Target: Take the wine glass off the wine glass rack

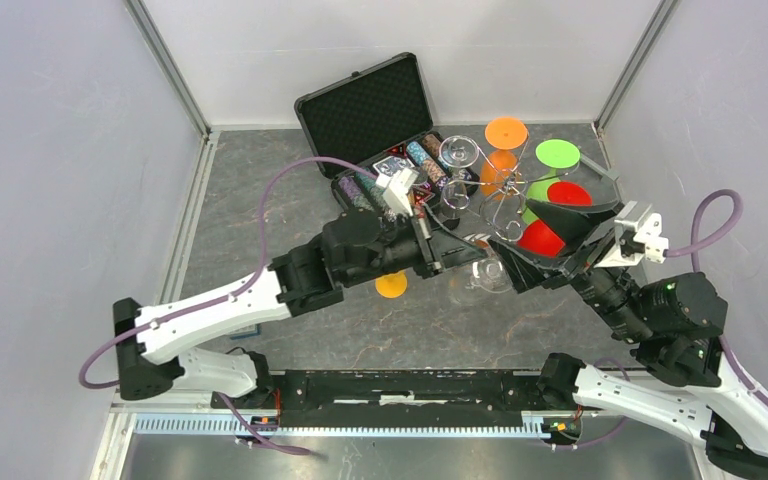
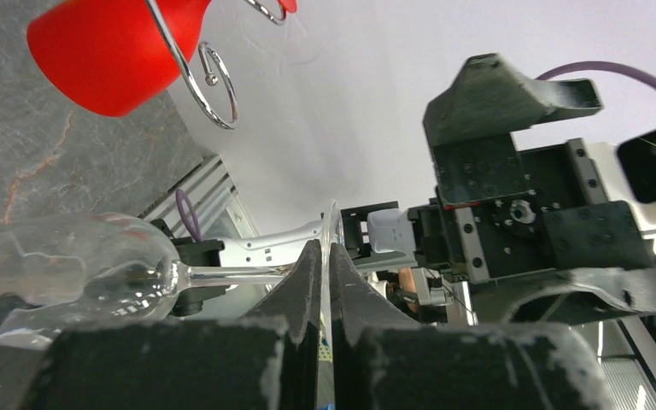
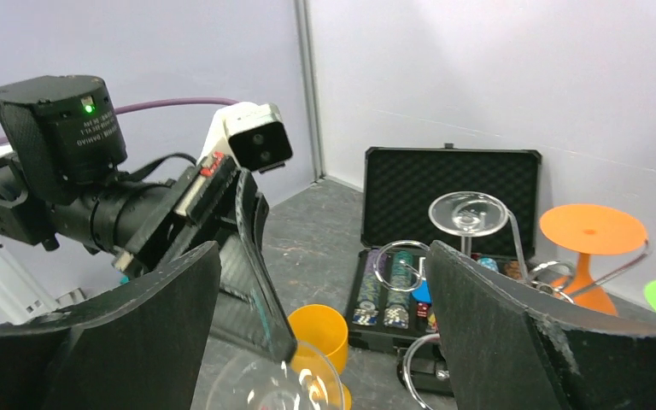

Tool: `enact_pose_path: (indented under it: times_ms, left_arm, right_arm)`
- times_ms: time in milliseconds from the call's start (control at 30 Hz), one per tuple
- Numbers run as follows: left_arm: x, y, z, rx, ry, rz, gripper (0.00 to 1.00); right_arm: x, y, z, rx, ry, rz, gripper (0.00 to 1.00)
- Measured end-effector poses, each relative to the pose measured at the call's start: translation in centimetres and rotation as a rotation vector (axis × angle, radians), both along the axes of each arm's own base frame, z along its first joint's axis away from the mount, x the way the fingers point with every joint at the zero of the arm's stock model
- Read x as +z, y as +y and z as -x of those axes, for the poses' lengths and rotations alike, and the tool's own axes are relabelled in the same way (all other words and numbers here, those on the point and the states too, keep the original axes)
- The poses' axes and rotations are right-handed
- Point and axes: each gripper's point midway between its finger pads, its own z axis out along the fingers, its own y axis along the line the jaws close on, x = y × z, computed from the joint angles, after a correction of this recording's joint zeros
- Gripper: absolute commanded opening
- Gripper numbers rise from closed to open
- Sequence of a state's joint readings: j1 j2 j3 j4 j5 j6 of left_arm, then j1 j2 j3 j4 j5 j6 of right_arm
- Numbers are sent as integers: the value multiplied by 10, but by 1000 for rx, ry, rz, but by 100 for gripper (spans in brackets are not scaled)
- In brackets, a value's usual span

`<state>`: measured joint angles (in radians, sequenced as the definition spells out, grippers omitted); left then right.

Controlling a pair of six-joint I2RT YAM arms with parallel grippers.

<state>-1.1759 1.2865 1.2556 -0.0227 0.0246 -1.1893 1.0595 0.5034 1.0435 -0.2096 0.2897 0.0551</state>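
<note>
My left claw (image 2: 325, 256) is pinched tight on the thin round foot of the clear wine glass (image 2: 77, 265). The glass hangs upside down, stem upright, bowl pointing down, high over the dark marbled bench (image 1: 260, 200). The flat foot gives me a firm edge where the bowl would slip, I judge. The glass is free of the chrome wire wine glass rack (image 1: 505, 200), just in front of it and clear of its curled hooks. My right claw (image 3: 320, 256) gapes wide near the glass's foot, gripping nothing, so my left alone carries the glass.
</note>
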Motion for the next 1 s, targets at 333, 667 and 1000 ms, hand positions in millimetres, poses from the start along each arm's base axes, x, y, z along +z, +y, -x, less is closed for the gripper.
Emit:
enact_pose_path:
  times_ms: [333, 667, 1000]
  left_arm:
    - [23, 62, -7, 129, -24, 47, 2]
    - [9, 94, -38, 247, -11, 8, 2]
    - [20, 112, -34, 268, -22, 33, 2]
  right_arm:
    - [-9, 30, 9, 125, -8, 21, 93]
    - [-27, 58, 23, 266, -64, 62, 94]
    - [-79, 86, 32, 383, -135, 186, 90]
